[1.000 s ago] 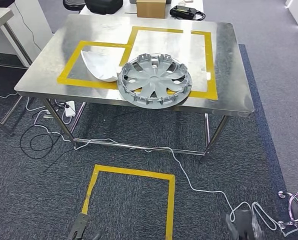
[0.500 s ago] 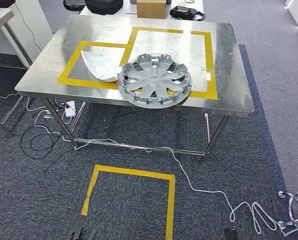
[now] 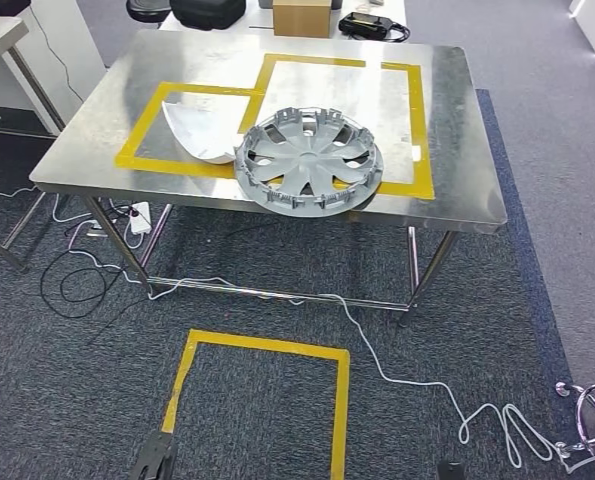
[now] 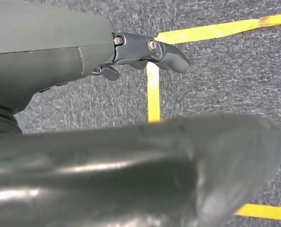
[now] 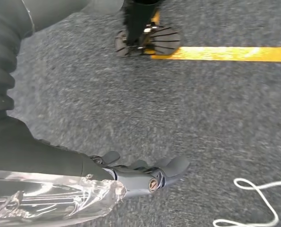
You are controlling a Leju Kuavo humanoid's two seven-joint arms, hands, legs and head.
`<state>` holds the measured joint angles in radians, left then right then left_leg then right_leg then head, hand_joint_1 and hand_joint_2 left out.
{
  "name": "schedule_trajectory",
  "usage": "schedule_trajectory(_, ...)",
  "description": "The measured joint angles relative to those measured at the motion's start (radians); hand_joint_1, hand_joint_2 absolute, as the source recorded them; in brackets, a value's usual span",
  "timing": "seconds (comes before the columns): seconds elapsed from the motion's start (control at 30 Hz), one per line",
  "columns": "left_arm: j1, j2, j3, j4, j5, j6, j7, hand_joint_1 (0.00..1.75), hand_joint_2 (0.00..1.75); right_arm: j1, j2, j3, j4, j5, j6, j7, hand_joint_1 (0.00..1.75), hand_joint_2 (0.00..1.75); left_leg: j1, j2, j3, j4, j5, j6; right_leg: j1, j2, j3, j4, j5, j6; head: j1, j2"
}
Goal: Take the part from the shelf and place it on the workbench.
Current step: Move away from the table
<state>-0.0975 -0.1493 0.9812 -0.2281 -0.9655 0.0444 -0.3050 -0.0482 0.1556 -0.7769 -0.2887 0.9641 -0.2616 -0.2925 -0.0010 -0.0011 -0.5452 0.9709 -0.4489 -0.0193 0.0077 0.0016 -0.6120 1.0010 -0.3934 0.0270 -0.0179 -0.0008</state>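
Note:
A grey wheel cover (image 3: pixel 309 160) lies flat on the steel workbench (image 3: pixel 460 150), over the front line of a yellow-taped rectangle. A white curved panel (image 3: pixel 200 130) lies just left of it. My left hand (image 3: pixel 152 462) hangs low near the floor, well short of the table. In the left wrist view my left hand (image 4: pixel 146 47) has its fingers stretched out and holds nothing. Just a dark tip of my right hand (image 3: pixel 450 470) peeks in at the lower edge. Seen from the right wrist, my right hand (image 5: pixel 146 177) is spread above the carpet with nothing in it.
A yellow tape square (image 3: pixel 264 345) marks the carpet before the table. A white cable (image 3: pixel 400 385) trails across the floor towards a chrome chair base (image 3: pixel 592 415). A cardboard box (image 3: pixel 301 15) and a black case (image 3: pixel 207 10) sit behind the workbench.
Both hands have sunk towards the bottom edge of the head view; the right one has almost left it. The wheel cover and panel have not moved.

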Motion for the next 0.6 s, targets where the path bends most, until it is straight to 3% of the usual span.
schedule_trajectory(0.13, 0.001, 0.001, 0.000, 0.000, -0.021, 0.002, 0.002, 0.00, 0.00, 0.000, 0.000, 0.006, 0.013, 0.049, 0.015, 0.066, 0.00, 1.75, 0.000, 0.000, 0.000, 0.000, 0.000, 0.000, 0.000, 0.000, 0.000, 0.000, 0.000, 0.000, 0.000, 0.000)
schedule_trajectory(0.27, 0.001, 0.001, 0.000, 0.000, -0.024, -0.001, 0.004, 0.00, 1.75, 0.000, 0.004, 0.006, 0.025, 0.044, 0.044, 0.134, 0.00, 1.75, 0.000, 0.000, 0.000, 0.000, 0.000, 0.000, 0.000, 0.000, 0.000, 0.000, 0.000, 0.000, 0.000, 0.000)
schedule_trajectory(0.37, 0.001, 0.001, 0.000, 0.000, -0.034, -0.005, 0.010, 0.00, 1.75, -0.001, 0.012, -0.003, 0.031, 0.025, 0.068, 0.192, 0.00, 1.75, 0.000, 0.000, 0.000, 0.000, 0.000, 0.000, 0.000, 0.000, 0.000, 0.000, 0.000, 0.000, 0.000, 0.000)
schedule_trajectory(0.5, 0.001, 0.002, 0.000, 0.000, -0.047, -0.005, 0.019, 0.00, 0.00, -0.002, 0.020, -0.024, 0.036, 0.006, 0.093, 0.217, 0.00, 1.75, 0.000, 0.000, 0.000, 0.000, 0.000, 0.000, 0.000, 0.000, 0.000, 0.000, 0.000, 0.000, 0.000, 0.000)
schedule_trajectory(0.6, 0.000, 0.004, 0.000, 0.000, -0.047, -0.010, 0.020, 0.00, 0.00, -0.004, 0.023, -0.038, 0.037, 0.003, 0.098, 0.208, 0.00, 1.75, 0.000, 0.000, 0.000, 0.000, 0.000, 0.000, 0.000, 0.000, 0.000, 0.000, 0.000, 0.000, 0.000, 0.000)
